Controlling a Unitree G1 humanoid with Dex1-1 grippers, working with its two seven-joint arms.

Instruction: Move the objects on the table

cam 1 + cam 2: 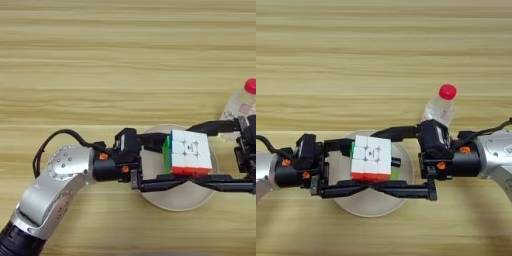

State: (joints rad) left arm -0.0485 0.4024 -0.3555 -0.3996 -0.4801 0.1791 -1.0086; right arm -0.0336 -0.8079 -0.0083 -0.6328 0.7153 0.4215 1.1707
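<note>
Above the plate, our left gripper is closed on the cube and right gripper stands open around it.

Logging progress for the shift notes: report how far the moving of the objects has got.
Done: nothing looks finished. In hand: the puzzle cube sits over the off-white plate, framed by the fingers of both the left gripper and the right gripper, which meet around it; it is lifted clear of the plate. Left: the red-capped bottle stands untouched on the table behind the right gripper.
</note>
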